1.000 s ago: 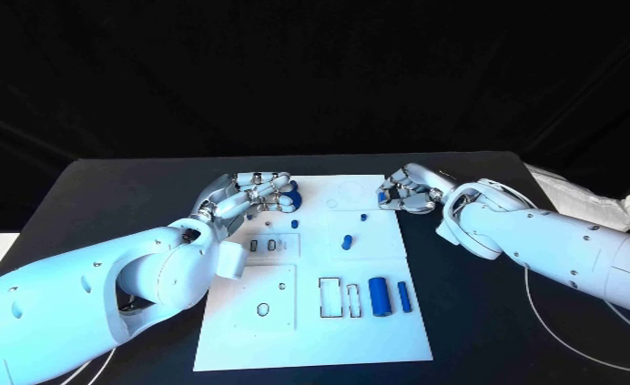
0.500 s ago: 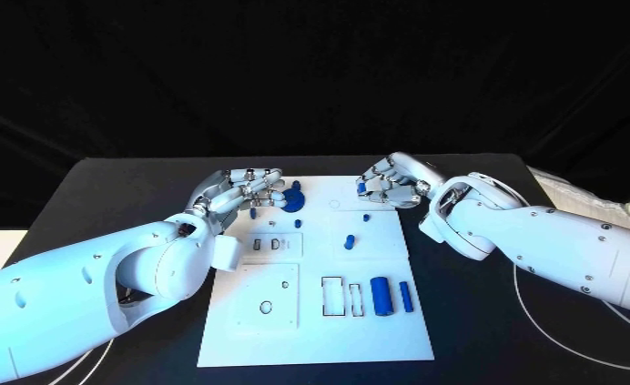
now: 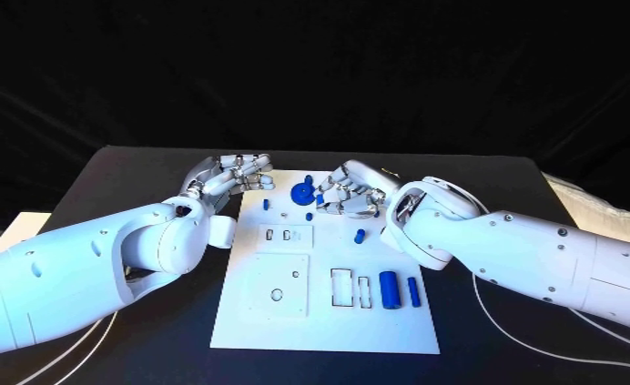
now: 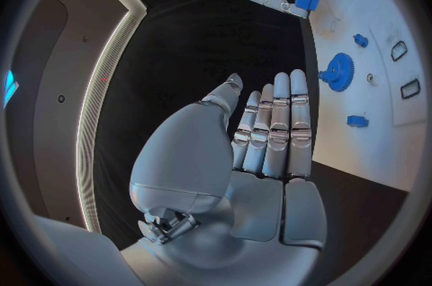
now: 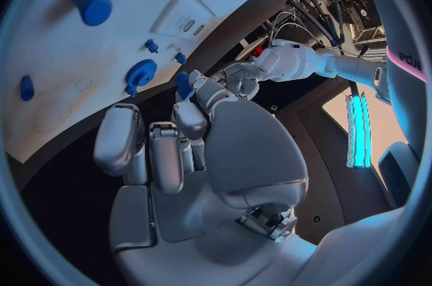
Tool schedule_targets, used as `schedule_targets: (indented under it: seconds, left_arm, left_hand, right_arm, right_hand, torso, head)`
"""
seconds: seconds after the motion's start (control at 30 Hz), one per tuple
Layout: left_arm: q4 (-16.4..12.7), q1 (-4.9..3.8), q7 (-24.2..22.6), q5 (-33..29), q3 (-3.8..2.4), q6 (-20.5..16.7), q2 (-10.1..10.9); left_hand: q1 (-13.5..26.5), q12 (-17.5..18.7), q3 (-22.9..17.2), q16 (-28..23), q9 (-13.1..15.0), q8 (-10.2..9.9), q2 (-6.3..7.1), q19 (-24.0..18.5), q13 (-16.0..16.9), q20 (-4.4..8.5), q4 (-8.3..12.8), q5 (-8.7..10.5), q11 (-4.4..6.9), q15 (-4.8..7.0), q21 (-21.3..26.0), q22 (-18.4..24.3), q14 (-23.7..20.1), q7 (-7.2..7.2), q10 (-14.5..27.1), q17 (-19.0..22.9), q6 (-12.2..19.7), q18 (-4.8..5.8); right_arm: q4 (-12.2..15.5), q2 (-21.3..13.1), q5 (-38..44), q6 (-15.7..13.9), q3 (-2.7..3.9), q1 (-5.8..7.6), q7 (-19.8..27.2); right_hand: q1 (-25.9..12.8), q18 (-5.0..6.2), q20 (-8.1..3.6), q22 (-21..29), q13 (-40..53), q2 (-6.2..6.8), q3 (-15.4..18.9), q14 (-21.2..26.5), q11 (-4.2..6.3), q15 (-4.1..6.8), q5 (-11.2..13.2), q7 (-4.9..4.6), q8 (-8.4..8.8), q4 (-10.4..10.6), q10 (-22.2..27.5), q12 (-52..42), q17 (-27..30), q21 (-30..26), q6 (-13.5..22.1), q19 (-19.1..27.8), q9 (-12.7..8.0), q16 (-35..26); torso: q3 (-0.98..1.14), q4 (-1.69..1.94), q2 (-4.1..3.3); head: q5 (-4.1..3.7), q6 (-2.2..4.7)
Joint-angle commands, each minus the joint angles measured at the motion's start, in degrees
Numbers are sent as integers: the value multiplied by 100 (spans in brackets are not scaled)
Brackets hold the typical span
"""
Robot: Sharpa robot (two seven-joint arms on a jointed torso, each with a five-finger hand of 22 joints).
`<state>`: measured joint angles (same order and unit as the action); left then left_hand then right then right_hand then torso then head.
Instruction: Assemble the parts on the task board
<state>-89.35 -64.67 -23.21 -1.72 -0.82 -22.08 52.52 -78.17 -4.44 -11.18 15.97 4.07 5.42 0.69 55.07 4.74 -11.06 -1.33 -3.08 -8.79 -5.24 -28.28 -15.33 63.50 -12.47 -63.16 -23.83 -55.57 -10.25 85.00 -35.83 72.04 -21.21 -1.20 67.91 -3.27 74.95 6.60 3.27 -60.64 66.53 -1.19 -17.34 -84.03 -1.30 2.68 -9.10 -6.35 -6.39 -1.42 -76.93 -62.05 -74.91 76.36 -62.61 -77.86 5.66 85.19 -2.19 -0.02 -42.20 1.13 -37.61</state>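
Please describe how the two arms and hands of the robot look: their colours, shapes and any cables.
Both arms are smooth, rounded white shells with bulging joints. The left hand and right hand are silver metal with segmented fingers and pale pads. Thin white cables trail on the table beside each arm.

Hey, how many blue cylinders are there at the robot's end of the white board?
2. The thick cylinder and the thin cylinder sit side by side on the task board, right of the rectangular cutouts. The right hand may hide others farther back.
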Motion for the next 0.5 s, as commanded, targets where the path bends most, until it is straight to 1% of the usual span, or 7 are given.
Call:
schedule_targets:
  seconds: [0.03,0.07,0.13,0.2,0.23,0.37,0.5]
  left_arm:
    - [1,-2,-128,-127,-3,21,-10]
    - [-2,-2,-128,-132,-3,18,-10]
    - [-8,-2,-124,-138,-3,10,-9]
    - [-13,-2,-121,-141,-3,5,-11]
    - [-17,-2,-120,-142,-3,4,-13]
    - [-49,-3,-119,-145,-3,1,-26]
    - [-75,-3,-117,-146,-3,4,-43]
  left_hand:
    - [41,18,-24,-17,-7,-21,-13,-35,-8,-15,-2,-36,-10,-4,27,5,24,-25,16,7,30,-19]
    - [41,18,-24,-17,-7,-21,-13,-35,-8,-15,-2,-36,-10,-4,27,5,24,-25,16,7,30,-19]
    - [38,17,-29,-22,-7,-21,-14,-33,-8,-15,1,-36,-9,-4,29,7,27,-24,14,8,29,-19]
    - [38,17,-29,-22,-7,-21,-14,-33,-8,-15,1,-36,-9,-4,29,7,27,-24,14,8,29,-19]
    - [38,17,-29,-22,-7,-21,-14,-33,-8,-15,1,-36,-9,-4,29,7,27,-24,14,8,29,-19]
    - [38,17,-29,-22,-7,-21,-14,-33,-8,-15,1,-36,-9,-4,29,7,27,-24,14,8,29,-19]
    - [38,17,-29,-22,-7,-21,-14,-33,-8,-15,1,-36,-9,-4,29,7,27,-24,14,8,29,-19]
  right_arm:
    - [-82,159,621,162,-22,-44,-559]
    - [-101,211,690,161,-28,-64,-597]
    - [-139,313,818,159,-36,-103,-666]
    - [-173,399,926,163,-45,-135,-756]
    - [-194,444,977,169,-52,-150,-808]
    - [-278,594,1118,219,-83,-205,-968]
    - [-328,678,1173,309,-96,-242,-998]
  right_hand:
    - [-81,-96,-10,17,-11,26,-50,-414,5,17,-42,16,-16,21,40,29,-608,-38,-24,31,44,-26]
    - [-82,-96,-10,19,-12,27,-50,-414,5,17,-42,16,-15,21,41,30,-607,-39,-24,32,44,-27]
    - [-88,-95,-9,19,-17,38,-51,-413,5,17,-44,16,-13,17,43,38,-603,-40,-22,33,43,-30]
    - [-88,-94,-9,25,-19,42,-54,-412,5,17,-46,16,-12,13,44,41,-601,-43,-22,35,43,-31]
    - [-89,-93,-8,34,-22,49,-57,-409,6,17,-53,17,-11,8,45,46,-586,-48,-23,39,43,-40]
    - [-91,-91,-8,43,-30,64,-66,-405,8,18,-70,19,-10,-5,48,58,-567,-54,-27,43,44,-52]
    - [-95,-88,-8,54,-36,76,-70,-404,8,18,-78,19,-9,-12,50,68,-562,-60,-29,48,45,-56]
  torso:
    - [-31,29,17]
    - [-35,32,15]
    - [-19,12,6]
    - [-22,11,2]
    - [-16,8,8]
    - [-22,16,7]
    - [-13,16,4]
  head:
    - [40,-43]
    - [46,-52]
    - [76,-63]
    - [91,-75]
    - [99,-85]
    - [114,-111]
    - [145,-138]
